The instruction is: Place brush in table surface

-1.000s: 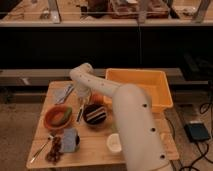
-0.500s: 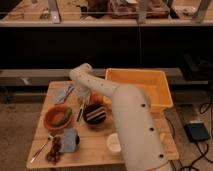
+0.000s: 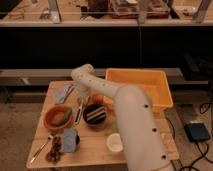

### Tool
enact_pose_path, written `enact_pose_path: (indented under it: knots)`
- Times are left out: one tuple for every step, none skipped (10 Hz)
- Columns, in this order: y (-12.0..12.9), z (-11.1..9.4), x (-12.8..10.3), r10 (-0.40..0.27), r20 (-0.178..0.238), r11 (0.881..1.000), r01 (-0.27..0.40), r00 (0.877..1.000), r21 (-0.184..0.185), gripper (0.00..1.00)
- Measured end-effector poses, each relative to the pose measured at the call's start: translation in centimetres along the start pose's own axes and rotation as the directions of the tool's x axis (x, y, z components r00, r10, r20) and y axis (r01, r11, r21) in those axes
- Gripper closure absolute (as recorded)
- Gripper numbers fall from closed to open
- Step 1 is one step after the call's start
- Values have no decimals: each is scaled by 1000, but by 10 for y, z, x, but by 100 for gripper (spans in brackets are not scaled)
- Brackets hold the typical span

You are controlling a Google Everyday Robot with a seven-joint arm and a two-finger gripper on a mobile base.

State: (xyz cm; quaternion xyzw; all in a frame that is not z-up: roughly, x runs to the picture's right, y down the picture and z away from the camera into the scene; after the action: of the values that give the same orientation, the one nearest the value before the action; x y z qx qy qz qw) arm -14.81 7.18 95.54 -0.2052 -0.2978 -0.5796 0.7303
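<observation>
Gripper [image 3: 80, 98] hangs under the arm's bend, over the desk's [image 3: 92, 148] back strip, left of centre. Cannot tell whether the jaws are apart, together or clamped.

Brush [image 3: 78, 114] directly below the jaws: a pale, slim stick running from them toward the desk's near edge. Whether its low end touches the wood is unclear.

Orange bowl [image 3: 59, 118] just to one side of the jaws, dark bowl [image 3: 94, 114] just to the other; the brush lies in the gap between them. Yellow bin [image 3: 138, 88] lies beyond the dark bowl, well apart from the jaws.

Handling, judged:
- Light and stiff.
- The narrow, smooth handle may swivel or slip in a loose pinch.
- Best hold is across the handle near mid-length, clear of the head.
- Lay it flat in the gap; either bowl rim could tip it.
</observation>
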Motion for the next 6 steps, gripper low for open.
enact_pose_path:
  knots:
    - [3, -18, 6, 20, -13, 999, -20, 1000, 37, 100]
    - [5, -34, 10, 35, -27, 998, -33, 999, 57, 100]
    - [5, -54, 14, 43, -44, 996, -40, 998, 74, 100]
    - [4, -78, 17, 47, -65, 995, -41, 997, 90, 100]
    - [2, -108, 20, 45, -93, 994, -35, 995, 103, 100]
    - [-1, -133, 22, 34, -118, 993, -21, 992, 114, 100]
